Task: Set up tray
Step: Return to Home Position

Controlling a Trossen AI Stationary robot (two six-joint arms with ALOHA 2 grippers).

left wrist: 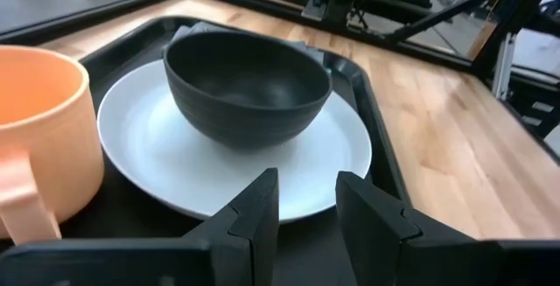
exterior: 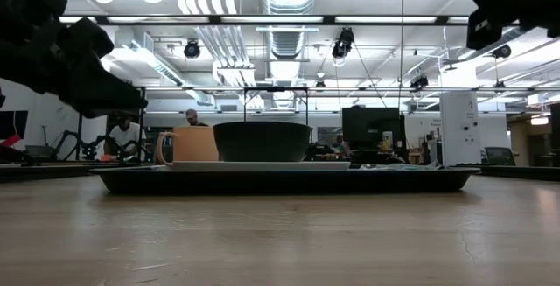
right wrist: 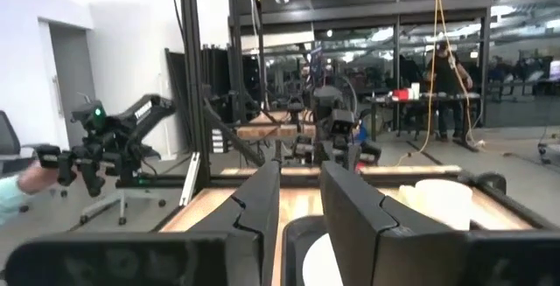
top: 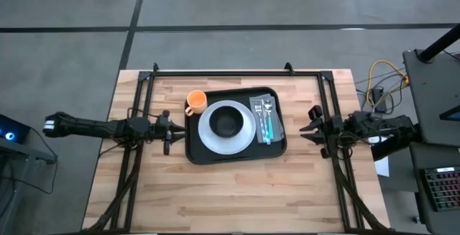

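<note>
The black tray (top: 192,152) lies flat on the middle of the wooden table, seen also in the low view (exterior: 280,179). On it stands a white plate (top: 210,136) with a black bowl (top: 228,123) on top. An orange mug (top: 195,102) stands in the tray's far left corner. A grey napkin (top: 256,106) with cutlery (top: 267,120) on it lies along the right side. My left gripper (top: 167,129) hovers open just left of the tray, facing the plate (left wrist: 306,181). My right gripper (top: 310,123) hovers open right of the tray (right wrist: 299,168).
Black frame rails (top: 215,72) run along the table's far edge and down both sides under the arms. Bare wood (top: 230,195) lies toward the near edge. Cables (top: 377,84) and equipment sit off the table's right. People (exterior: 122,133) show in the room behind.
</note>
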